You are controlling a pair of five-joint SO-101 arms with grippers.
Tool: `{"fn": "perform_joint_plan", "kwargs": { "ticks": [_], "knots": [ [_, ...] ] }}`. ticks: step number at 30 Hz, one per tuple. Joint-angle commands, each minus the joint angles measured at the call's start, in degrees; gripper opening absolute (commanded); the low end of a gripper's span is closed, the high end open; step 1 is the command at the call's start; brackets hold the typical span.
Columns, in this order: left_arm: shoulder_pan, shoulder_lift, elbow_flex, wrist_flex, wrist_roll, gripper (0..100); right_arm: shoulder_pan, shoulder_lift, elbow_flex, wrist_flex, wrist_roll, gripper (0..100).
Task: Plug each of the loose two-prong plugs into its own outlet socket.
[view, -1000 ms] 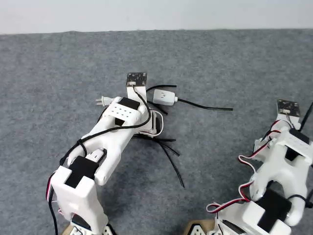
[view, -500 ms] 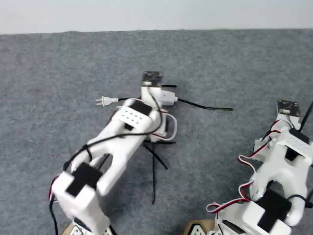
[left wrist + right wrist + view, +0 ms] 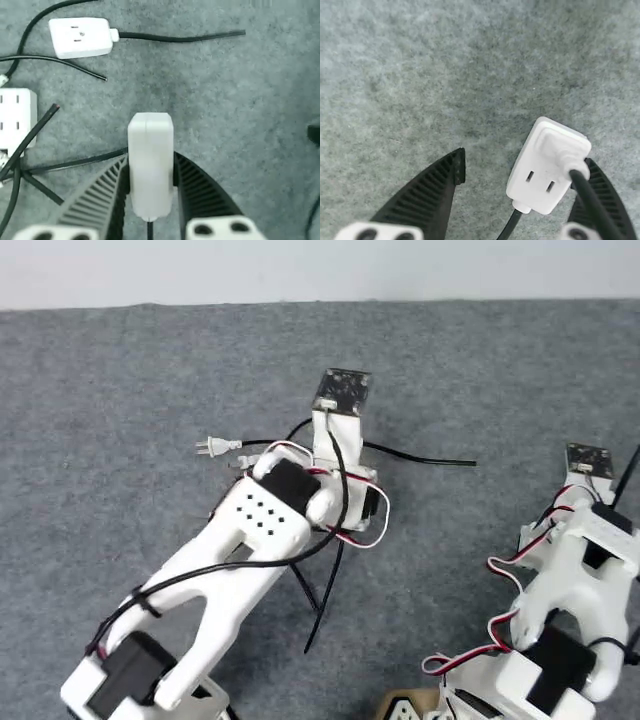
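My left gripper [image 3: 150,159] is shut on a white connector block [image 3: 150,150] with a black cord at its rear, held well above the grey carpet. Beyond it lies a white single outlet socket [image 3: 80,37] with its black cord [image 3: 180,37]. A white multi-slot socket block [image 3: 16,119] lies to one side. In the high view the left arm [image 3: 265,525] stretches to the table's middle, and a loose two-prong plug [image 3: 212,447] lies left of its wrist. My right gripper [image 3: 525,160] is open over a white socket block [image 3: 545,172] with two slots showing and black cords attached.
Several black cords [image 3: 325,600] trail across the carpet under and beside the left arm, and one [image 3: 420,457] runs out to the right. The right arm [image 3: 575,570] sits folded at the right edge. A pale wall borders the carpet's far side.
The left arm has swung right and farther out, carrying the white connector; its trailing black cord has swung with it. The single outlet socket is now covered by the arm from above. The right arm kept still.
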Motion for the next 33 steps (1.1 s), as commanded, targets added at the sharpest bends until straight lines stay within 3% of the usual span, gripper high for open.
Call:
{"fn": "perform_joint_plan", "kwargs": {
  "ticks": [1, 7, 12, 17, 23, 30, 33],
  "knots": [
    [-2.5, -6.2, -10.4, 4.2, 4.8, 1, -0.7, -0.3, -0.4, -0.5, 0.5, 33.2],
    [-0.6, -2.3, -12.4, 7.6, 6.1, 1, -0.7, -0.3, -0.4, -0.4, 0.5, 33.2],
    [-0.4, 7.0, -3.9, -4.0, 13.0, 1, -0.7, -0.3, -0.4, -0.4, 0.5, 33.2],
    [4.8, 17.5, 4.7, -19.5, 17.9, 2, 0.2, -0.3, -0.4, 0.7, 2.1, 33.2],
    [5.5, 23.6, 1.7, -22.2, 17.8, 3, 2.2, -0.3, -0.4, 0.7, 3.8, 33.2],
    [5.5, 26.2, 0.1, -19.5, 18.0, 35, 2.0, -0.3, -0.4, 1.1, 3.8, 33.2],
    [4.7, 24.4, 0.1, -16.7, 17.7, 38, 2.3, -0.3, -0.4, 0.9, 3.8, 33.2]
  ]
}}
